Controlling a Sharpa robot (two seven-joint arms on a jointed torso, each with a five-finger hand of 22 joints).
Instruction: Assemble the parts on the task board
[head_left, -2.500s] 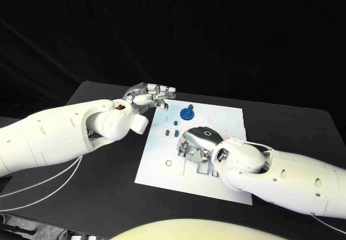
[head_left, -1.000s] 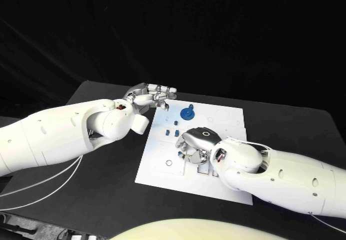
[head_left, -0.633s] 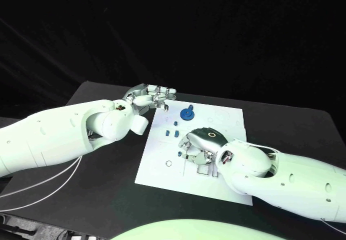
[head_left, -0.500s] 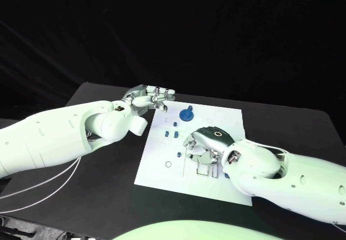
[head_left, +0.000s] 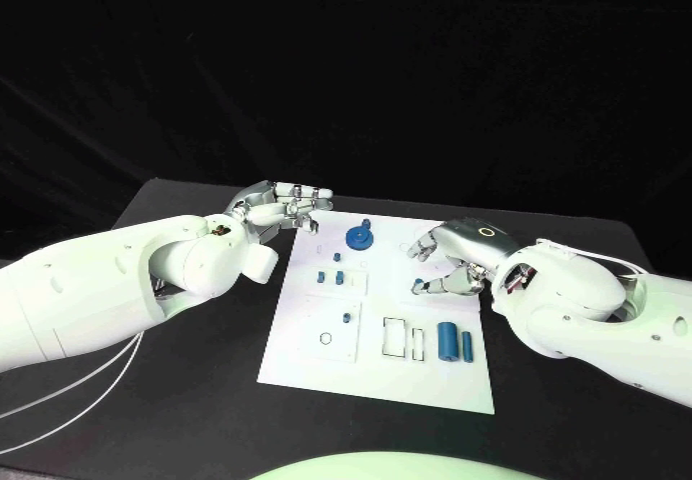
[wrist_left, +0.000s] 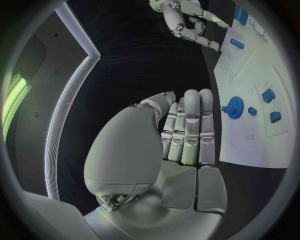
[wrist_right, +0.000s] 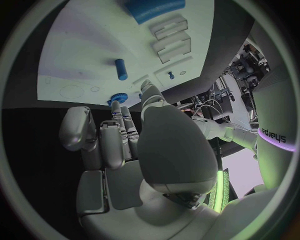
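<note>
Left hand: we are seeing the left hand hovering at the far left corner of the task board, its fingers lying straight and side by side, holding nothing.
Right hand: the right hand is hanging over the board's right edge; its curled fingers are holding nothing.
Parts: a blue gear is sitting near the far edge, small blue pieces are lying below it, and a blue cylinder is lying nearer us.
Table: the black table is carrying the board.
</note>
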